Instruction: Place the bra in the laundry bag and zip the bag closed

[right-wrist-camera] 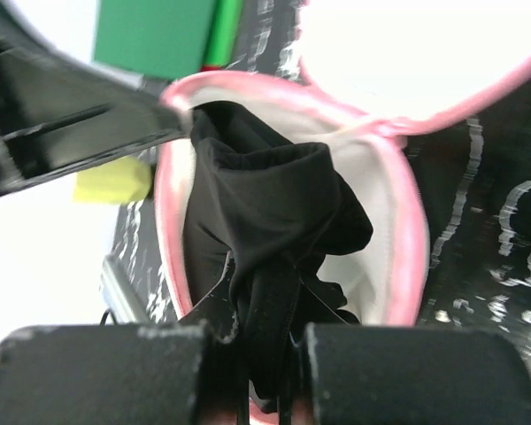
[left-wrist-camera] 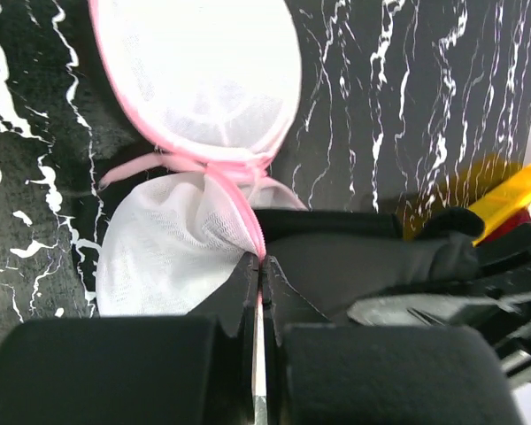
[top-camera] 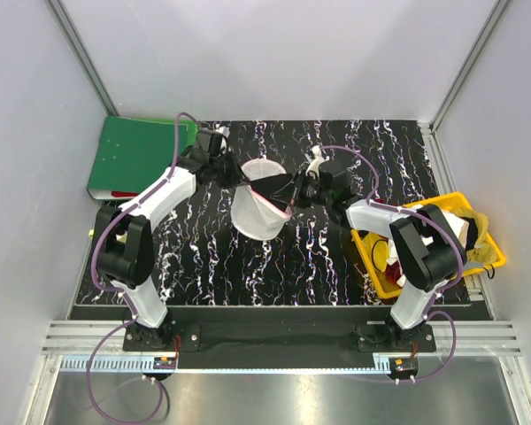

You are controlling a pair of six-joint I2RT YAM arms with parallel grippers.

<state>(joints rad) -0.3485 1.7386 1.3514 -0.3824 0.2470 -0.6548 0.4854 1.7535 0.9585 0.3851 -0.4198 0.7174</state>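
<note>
Bra part-way into the bag mouth

The bra [right-wrist-camera: 265,212] bunches just ahead of the right gripper [right-wrist-camera: 261,341], which is clamped on its fabric, partly inside the laundry bag [right-wrist-camera: 407,257]. The left gripper [left-wrist-camera: 259,266] is pinched shut on the pink rim [left-wrist-camera: 239,208]. If that thin pinch slips, the mouth may collapse, and the bra may snag or drag back out.

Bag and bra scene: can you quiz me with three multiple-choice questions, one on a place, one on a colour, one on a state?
1. The yellow basket sits: A) on the left B) in the middle C) on the right.
2. The rim of the bag is: A) pink B) blue C) green.
3. The right fingers are: A) open and empty B) shut on the bra C) shut on the basket.
Answers: C, the top view shows it at the right edge; A, pink edging shows in both wrist views; B, black fabric is pinched between them.
</note>
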